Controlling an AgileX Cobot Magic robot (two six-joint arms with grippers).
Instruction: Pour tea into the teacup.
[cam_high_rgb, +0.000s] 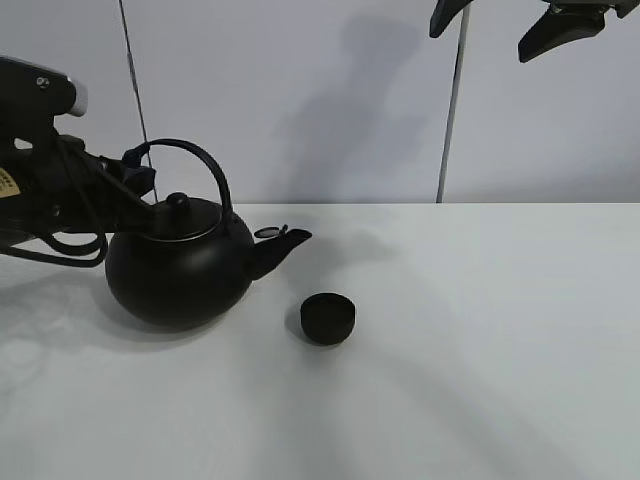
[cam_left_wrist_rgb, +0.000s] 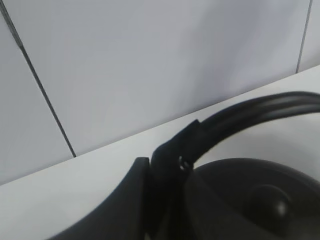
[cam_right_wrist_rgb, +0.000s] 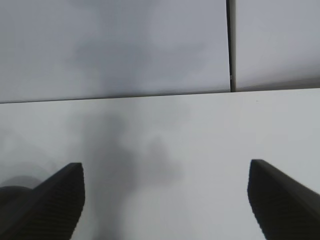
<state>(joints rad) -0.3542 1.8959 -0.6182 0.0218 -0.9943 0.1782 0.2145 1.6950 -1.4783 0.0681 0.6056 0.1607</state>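
The teacup (cam_high_rgb: 328, 318), small, round and black, stands on the white table (cam_high_rgb: 480, 340) just in front of and to the right of the kettle's spout (cam_high_rgb: 280, 245). The big black kettle (cam_high_rgb: 180, 270) hangs upright just above the table, spout pointing right. My left gripper (cam_high_rgb: 138, 183) is shut on the left end of its arched handle (cam_high_rgb: 205, 160). The left wrist view shows the gripper (cam_left_wrist_rgb: 170, 162) on the handle (cam_left_wrist_rgb: 260, 107) above the lid knob (cam_left_wrist_rgb: 270, 205). My right gripper (cam_high_rgb: 485, 35) is open and empty, high above the table at the back right; it also shows in the right wrist view (cam_right_wrist_rgb: 167, 205).
A pale panelled wall (cam_high_rgb: 330, 100) with dark vertical seams runs right behind the table. The left arm and its cables (cam_high_rgb: 50, 200) lie left of the kettle. A dark shape (cam_right_wrist_rgb: 10, 195) shows at the edge of the right wrist view.
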